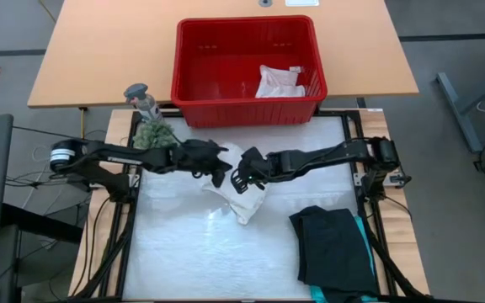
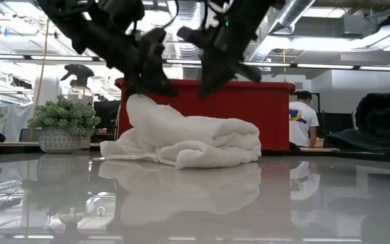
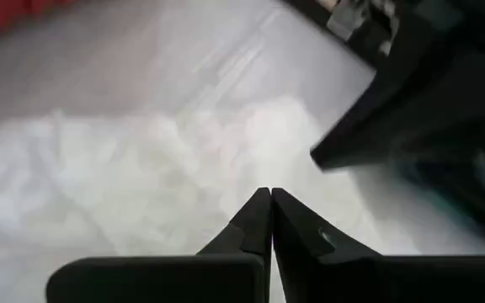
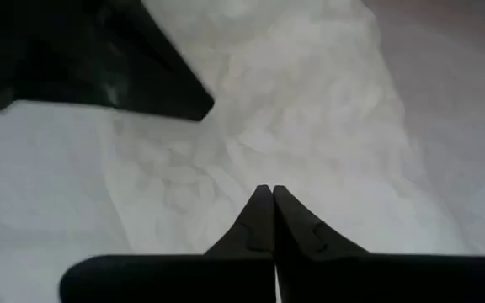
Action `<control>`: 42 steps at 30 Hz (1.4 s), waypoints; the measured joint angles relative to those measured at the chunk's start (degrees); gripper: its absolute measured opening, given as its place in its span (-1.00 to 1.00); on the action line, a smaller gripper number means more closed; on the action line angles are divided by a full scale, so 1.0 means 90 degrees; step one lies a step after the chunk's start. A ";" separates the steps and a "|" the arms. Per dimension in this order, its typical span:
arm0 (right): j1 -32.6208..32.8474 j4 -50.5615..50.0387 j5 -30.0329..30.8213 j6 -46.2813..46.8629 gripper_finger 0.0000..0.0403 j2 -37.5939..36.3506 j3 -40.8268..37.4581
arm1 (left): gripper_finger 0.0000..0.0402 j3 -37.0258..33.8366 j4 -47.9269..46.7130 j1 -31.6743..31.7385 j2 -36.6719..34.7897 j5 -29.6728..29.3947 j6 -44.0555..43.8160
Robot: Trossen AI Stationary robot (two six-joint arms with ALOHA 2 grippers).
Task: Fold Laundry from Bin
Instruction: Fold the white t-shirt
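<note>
White lacy top (image 1: pixel 241 195), long axis diagonal from bin (image 1: pixel 247 99) toward black garment (image 1: pixel 335 249).

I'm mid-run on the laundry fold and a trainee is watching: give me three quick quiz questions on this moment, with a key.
1. True or false: the red bin holds no laundry.
2. Which garment do both grippers hang over? A) the folded black one B) the crumpled white one C) a teal one
3. Fill in: both grippers' fingers are ____.

Key
1. False: a small white cloth lies in it.
2. B: the left gripper and the right gripper are over the white garment at mid-table; the black garment lies folded at the near right corner.
3. Shut: each wrist view shows the fingertips pressed together, with no cloth seen between them.
</note>
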 joint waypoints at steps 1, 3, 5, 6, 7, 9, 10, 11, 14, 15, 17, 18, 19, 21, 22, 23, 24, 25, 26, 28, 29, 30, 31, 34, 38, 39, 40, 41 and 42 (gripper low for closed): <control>-0.0002 0.0132 -0.0021 0.0001 -0.92 0.0000 -0.0125 | -1.00 0.0000 -0.0074 -0.0028 0.0087 -0.0010 0.0010; 0.0029 0.0514 -0.0053 0.0157 -0.92 -0.0005 -0.0415 | -1.00 0.0000 -0.0238 -0.0097 0.0233 -0.0024 -0.0038; 0.0078 0.0708 -0.0115 0.0355 -0.87 -0.0002 -0.0700 | -1.00 -0.0004 -0.0593 -0.0198 0.0301 -0.0081 -0.0188; 0.0100 0.0765 -0.0165 0.0432 -0.85 0.0007 -0.0811 | -1.00 -0.0005 -0.0734 -0.0269 0.0304 -0.0159 -0.0224; 0.0130 0.0856 -0.0247 0.0477 -0.84 0.0010 -0.0923 | -1.00 -0.0005 -0.0823 -0.0358 0.0302 -0.0233 -0.0239; 0.0180 0.1073 -0.0367 0.0493 -0.86 -0.0002 -0.1155 | -1.00 -0.0005 -0.0963 -0.0542 0.0299 -0.0390 -0.0244; 0.0196 0.1202 -0.0435 0.0530 -0.88 -0.0005 -0.1290 | -1.00 -0.0005 -0.1030 -0.0623 0.0299 -0.0405 -0.0264; 0.0222 0.1311 -0.0471 0.0636 -0.91 -0.0005 -0.1434 | -1.00 -0.0005 -0.1072 -0.0717 0.0299 -0.0417 -0.0319; 0.0253 0.1676 -0.0588 0.0854 -0.93 0.0002 -0.1854 | -1.00 -0.0005 -0.1285 -0.1023 0.0299 -0.0767 -0.0409; 0.0253 0.1817 -0.0633 0.0918 -0.93 0.0002 -0.1958 | -1.00 -0.0026 -0.1347 -0.1124 0.0299 -0.0951 -0.0412; 0.0248 0.1859 -0.0770 0.1029 -0.89 -0.0002 -0.2097 | -1.00 -0.0152 -0.1350 -0.1276 0.0299 -0.1233 -0.0510; 0.0248 0.1856 -0.0839 0.1063 -0.86 -0.0002 -0.2157 | -1.00 -0.0221 -0.1353 -0.1321 0.0299 -0.1274 -0.0575; 0.0248 0.1865 -0.0889 0.1108 -0.84 -0.0002 -0.2228 | -1.00 -0.0290 -0.1359 -0.1357 0.0299 -0.1287 -0.0659; 0.0280 0.1867 -0.0950 0.1168 -0.82 -0.0002 -0.2336 | -1.00 -0.0480 -0.1260 -0.1413 0.0299 -0.1296 -0.0833; 0.0308 0.1862 -0.0951 0.1169 -0.82 -0.0002 -0.2357 | -1.00 -0.0598 -0.1149 -0.1441 0.0299 -0.1308 -0.0925; 0.0339 0.1860 -0.0951 0.1168 -0.83 -0.0002 -0.2371 | -1.00 -0.0714 -0.1053 -0.1449 0.0299 -0.1324 -0.1014; 0.0366 0.1855 -0.0953 0.1165 -0.85 -0.0002 -0.2375 | -1.00 -0.0822 -0.0939 -0.1456 0.0299 -0.1320 -0.1078; 0.0389 0.1855 -0.0953 0.1165 -0.86 -0.0002 -0.2375 | -1.00 -0.0923 -0.0765 -0.1456 0.0299 -0.1302 -0.1126; 0.0412 0.1855 -0.0953 0.1163 -0.88 -0.0002 -0.2375 | -1.00 -0.1026 -0.0559 -0.1451 0.0299 -0.1294 -0.1175; 0.0435 0.1850 -0.0943 0.1137 -0.89 -0.0002 -0.2375 | -1.00 -0.1269 -0.0127 -0.1467 0.0297 -0.1309 -0.1294; 0.0432 0.1848 -0.0943 0.1105 -0.89 -0.0002 -0.2375 | -1.00 -0.1372 0.0030 -0.1475 0.0297 -0.1352 -0.1350; 0.0432 0.1840 -0.0947 0.1094 -0.88 -0.0002 -0.2375 | -1.00 -0.1477 0.0192 -0.1476 0.0297 -0.1397 -0.1390; 0.0428 0.1838 -0.0948 0.1095 -0.87 -0.0002 -0.2375 | -1.00 -0.1583 0.0334 -0.1478 0.0297 -0.1410 -0.1427; 0.0401 0.1935 -0.0953 0.0980 -0.80 -0.0039 -0.2382 | -1.00 -0.1740 0.0422 -0.1454 0.0297 -0.1381 -0.1521; 0.0423 0.2176 -0.0979 0.0719 -0.78 -0.0457 -0.2400 | -1.00 -0.1753 0.0621 -0.1452 0.0297 -0.1185 -0.1446; 0.0447 0.2196 -0.0988 0.0710 -0.78 -0.0617 -0.2398 | -1.00 -0.1745 0.0666 -0.1451 0.0297 -0.1183 -0.1442; 0.0472 0.2204 -0.0974 0.0692 -0.79 -0.0771 -0.2395 | -1.00 -0.1734 0.0719 -0.1451 0.0297 -0.1190 -0.1427; 0.0509 0.2213 -0.0938 0.0631 -0.79 -0.0915 -0.2394 | -1.00 -0.1734 0.0811 -0.1441 0.0300 -0.1190 -0.1407; 0.0556 0.2229 -0.0871 0.0532 -0.80 -0.1037 -0.2392 | -1.00 -0.1734 0.0916 -0.1433 0.0301 -0.1182 -0.1386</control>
